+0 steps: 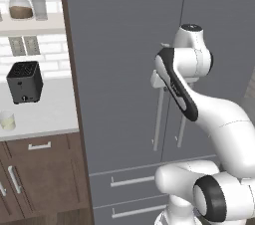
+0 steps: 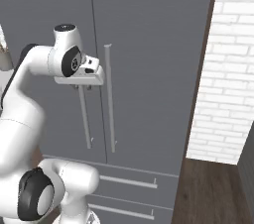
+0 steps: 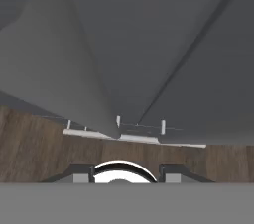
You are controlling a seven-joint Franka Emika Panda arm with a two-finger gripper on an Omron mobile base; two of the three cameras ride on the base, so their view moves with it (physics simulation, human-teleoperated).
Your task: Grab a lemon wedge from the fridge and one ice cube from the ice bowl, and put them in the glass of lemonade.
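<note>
The fridge [image 1: 124, 69] fills the middle of both base views as a tall, flat grey cabinet with two doors shut against a thin vertical seam, two long silver bar handles standing upright on either side of that seam, and two drawers below, each with a horizontal silver bar pull. The left handle [image 2: 85, 119] runs up behind the robot's hand, and the right handle [image 2: 110, 99] stands free just beside it. The gripper [image 2: 84, 86] sits at the top of the left handle, held out in front of it, off the door face; its fingers are hidden behind the hand's pale body, so whether they are spread or pinching the bar cannot be told. In the hand view the camera looks down along the grey door, with the left handle [image 3: 89, 69] as a broad blurred band running to the drawer pulls and the brown wooden floor [image 3: 30, 143] below. To the fridge's left, a pale counter [image 1: 45, 114] carries a dark toaster [image 1: 24, 82] and, at the frame's edge, the glass of lemonade [image 1: 7, 119], a small clear tumbler with pale contents. Above it a shelf holds a lidded jar [image 1: 20, 6] with brown filling and a tall grey glass [image 1: 38, 4].
</note>
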